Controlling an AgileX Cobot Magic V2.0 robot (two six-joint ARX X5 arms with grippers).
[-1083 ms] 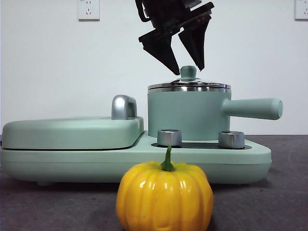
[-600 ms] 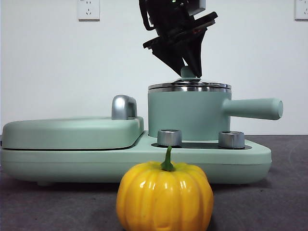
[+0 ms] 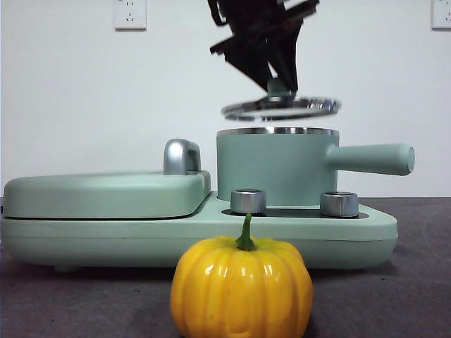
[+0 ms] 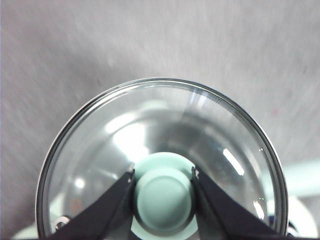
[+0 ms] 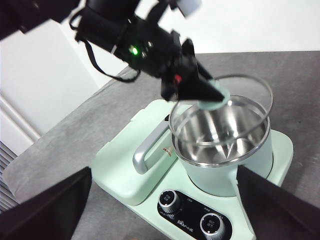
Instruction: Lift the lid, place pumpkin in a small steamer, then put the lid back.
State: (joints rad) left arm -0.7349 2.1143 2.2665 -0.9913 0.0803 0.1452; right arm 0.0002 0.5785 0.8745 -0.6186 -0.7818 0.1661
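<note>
Lifting step: the left gripper has its fingers clamped on the knob of the lid, which hangs clear above the open steamer. The right gripper waits, fingers apart. Next, judged: set the lid aside, then fetch the pumpkin, well below the fingers on the surface.

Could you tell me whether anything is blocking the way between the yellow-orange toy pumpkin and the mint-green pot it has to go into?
Only the round glass lid, held by the left end effector, hangs just above the open mint-green pot. The yellow-orange toy pumpkin sits in front.
</note>
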